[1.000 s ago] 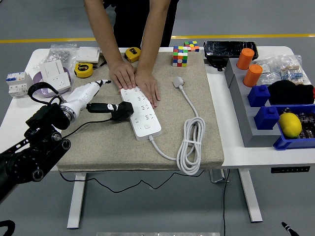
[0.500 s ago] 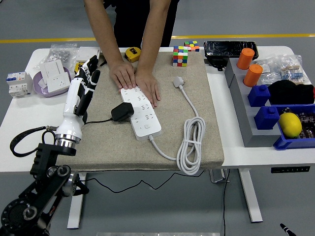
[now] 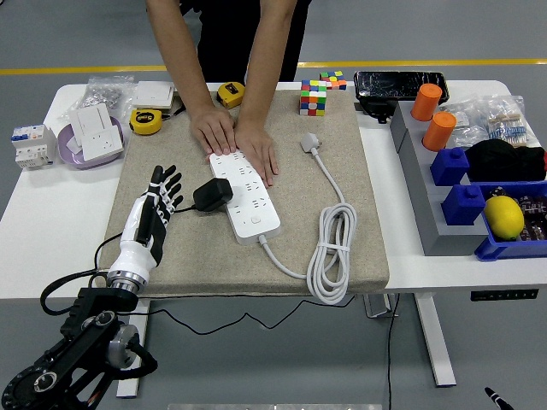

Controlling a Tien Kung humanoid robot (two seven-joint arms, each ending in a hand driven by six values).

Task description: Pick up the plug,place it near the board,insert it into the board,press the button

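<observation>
Since half a second ago my left hand (image 3: 159, 205) has moved back toward the beige mat's (image 3: 359, 171) near-left corner, fingers apart, holding nothing. Black plug (image 3: 212, 195) sits against the white power strip's (image 3: 246, 193) left edge; seated or merely resting, I can't tell. A person's hands (image 3: 235, 141) pin the strip's far end. Insertion step; next, press plug home, then button.

Bright even overhead light, soft shadows, sharp focus
</observation>
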